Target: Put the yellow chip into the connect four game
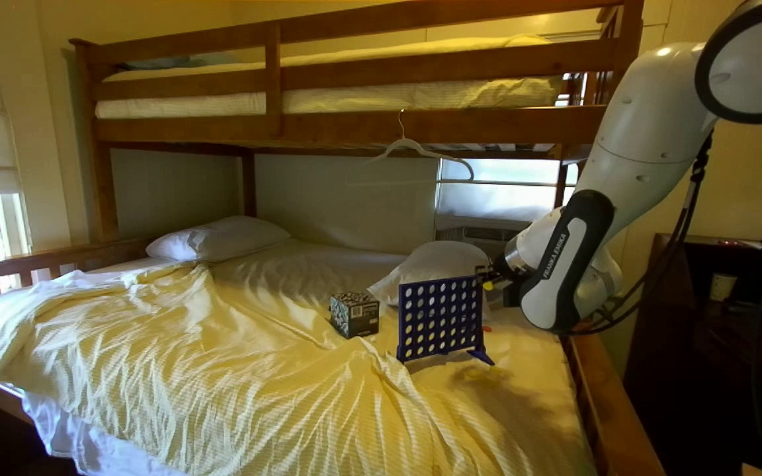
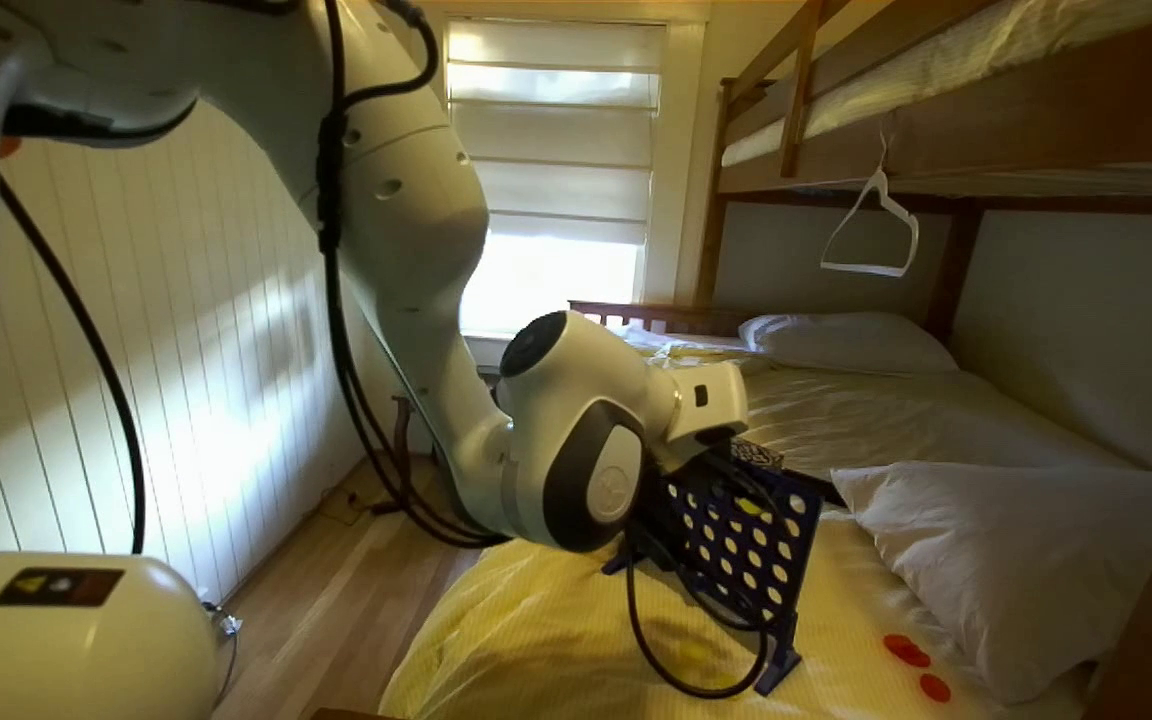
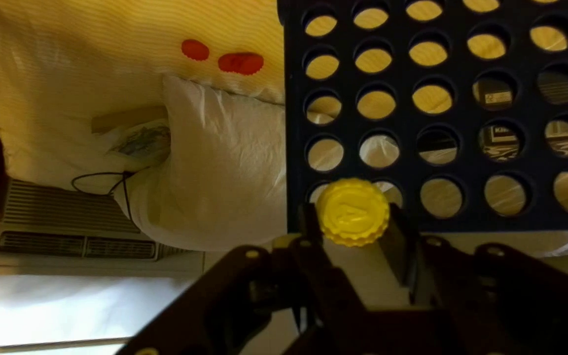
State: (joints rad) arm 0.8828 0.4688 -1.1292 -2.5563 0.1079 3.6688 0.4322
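The connect four game (image 1: pixel 439 319), a dark blue grid board with round holes, stands upright on the bed in both exterior views. My gripper (image 3: pixel 352 215) is shut on the yellow chip (image 3: pixel 353 209), pinching its ridged rim between both fingertips. In the inverted wrist view the chip overlaps the row of holes by the top edge of the board (image 3: pixel 409 162), near one corner. An exterior view places the chip (image 1: pixel 487 285) beside the board's upper corner, just outside the grid. How much space separates chip and board I cannot tell.
A patterned dark box (image 1: pixel 354 315) sits on the bed beyond the board. Red chips (image 2: pixel 906 652) lie near the pillow (image 2: pixel 1006 550). A hanger (image 1: pixel 414 145) dangles from the upper bunk rail (image 1: pixel 328 132). Blurred yellow patches (image 1: pixel 483 373) show on the sheet by the board's foot.
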